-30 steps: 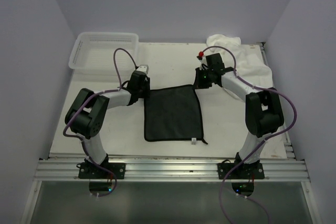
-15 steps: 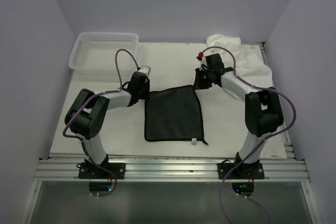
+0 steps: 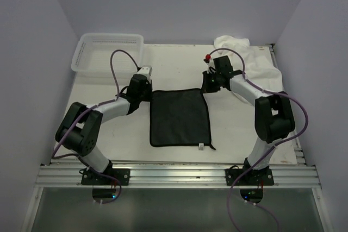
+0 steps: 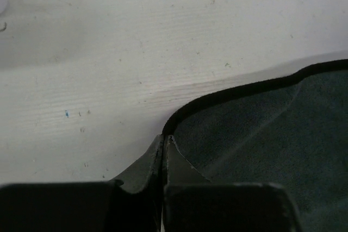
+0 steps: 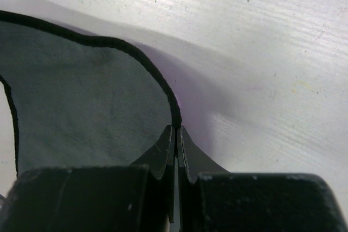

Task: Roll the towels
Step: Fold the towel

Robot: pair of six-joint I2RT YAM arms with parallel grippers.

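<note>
The small grey towel with dark trim lies flat in the middle of the table, a white tag at its near edge. My left gripper is shut on its far left corner; in the left wrist view the trim runs straight into the closed fingertips of the left gripper. My right gripper is shut on the far right corner, where the dark edge ends between the tips of the right gripper. The large white towel lies crumpled at the back right.
A white mesh basket stands at the back left corner. The white towel lies behind and to the right of my right arm. Side walls close in the table on both sides, and a metal rail runs along the near edge.
My left gripper's jaws have closed on the towel's far left corner, and the left arm's elbow has dropped lower and further left. The right arm has not moved.
</note>
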